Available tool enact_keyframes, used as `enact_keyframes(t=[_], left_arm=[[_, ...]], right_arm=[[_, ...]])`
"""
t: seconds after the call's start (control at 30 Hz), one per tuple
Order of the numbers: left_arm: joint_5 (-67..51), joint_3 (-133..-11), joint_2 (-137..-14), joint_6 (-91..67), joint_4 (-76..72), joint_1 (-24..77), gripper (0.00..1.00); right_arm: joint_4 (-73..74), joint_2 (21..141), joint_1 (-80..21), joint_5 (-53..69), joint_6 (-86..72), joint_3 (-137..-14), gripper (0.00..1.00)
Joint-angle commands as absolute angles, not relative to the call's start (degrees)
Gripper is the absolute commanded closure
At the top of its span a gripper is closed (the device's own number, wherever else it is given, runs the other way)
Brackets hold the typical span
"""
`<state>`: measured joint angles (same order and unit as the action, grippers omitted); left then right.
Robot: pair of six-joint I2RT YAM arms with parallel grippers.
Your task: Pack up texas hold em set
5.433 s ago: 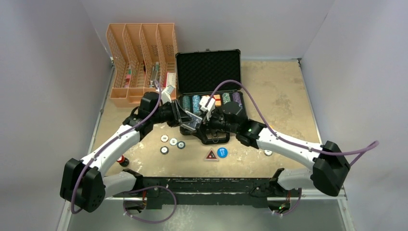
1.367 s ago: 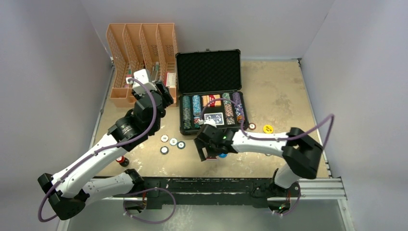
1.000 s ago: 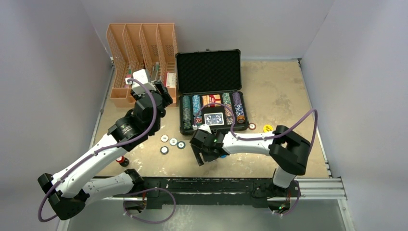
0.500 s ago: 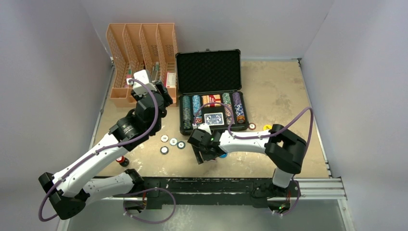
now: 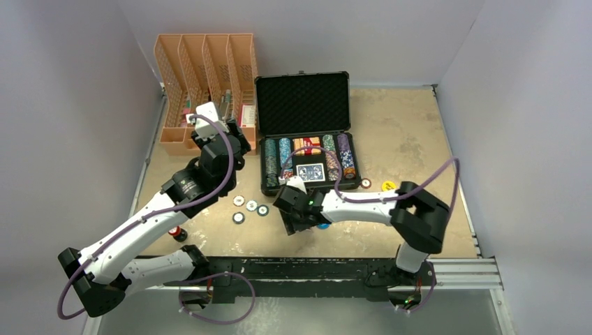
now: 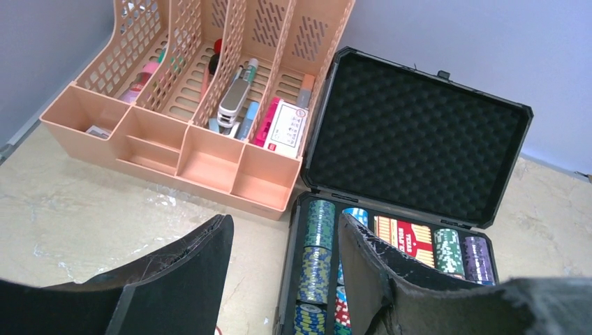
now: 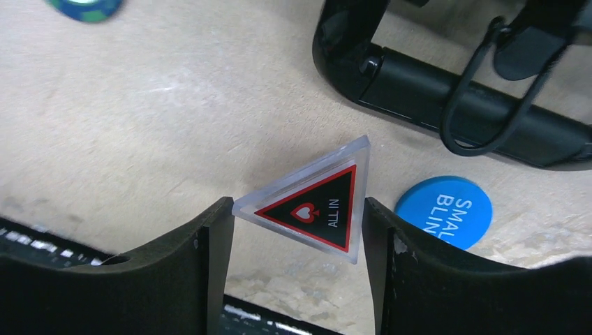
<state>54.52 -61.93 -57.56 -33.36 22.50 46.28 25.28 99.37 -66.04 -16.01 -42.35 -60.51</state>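
The black case lies open at the back, with chip rows, a red deck and a blue deck in its tray. My right gripper is low in front of the case handle. Its fingers touch both sides of a clear triangular "ALL IN" marker on the table. A blue "small blind" disc lies just to its right. My left gripper is open and empty, raised over the organiser's front right corner.
The orange file organiser stands at the back left, against the case. Several loose chips lie left of the handle. A chip and a yellow disc lie right of the case. A red-and-black bottle stands beside the left arm.
Both grippers left the case front; the blue deck now lies in the tray. The left arm lifted back-left. The right gripper came down around the triangular marker and has barely moved since.
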Motion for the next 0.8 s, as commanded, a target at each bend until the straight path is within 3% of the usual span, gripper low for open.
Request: enact_keyframes(t=[0.0,0.13,0.3,0.53,0.77], left_arm=[[60.1,-61.9,-56.4,-34.7,23.8,46.4,0.44],[69.9,-62.7,-54.4,-40.0,29.1,46.4,0.44],[70.4,-60.7,-50.9,-40.2,27.4,46.4,0.44],[66.2,-61.2,-51.6,-37.2,27.1,46.4,0.44],[63.6,-60.9,-51.8,-34.2,26.5,46.4,0.44]], right_arm=[[16.8,88.4,-66.0,-16.9,-35.6,-58.2,0.38],[12.8,80.8,-63.7,-16.2,-34.8,-56.5,0.38],[11.3,77.5,-54.1,-16.3,-33.4,-57.9,0.38],[10.6,85.5,-40.6,-15.6,-28.0,-69.1,0.37],[12.0,97.7,-36.5,-12.6,-22.2,-79.6,0.37]])
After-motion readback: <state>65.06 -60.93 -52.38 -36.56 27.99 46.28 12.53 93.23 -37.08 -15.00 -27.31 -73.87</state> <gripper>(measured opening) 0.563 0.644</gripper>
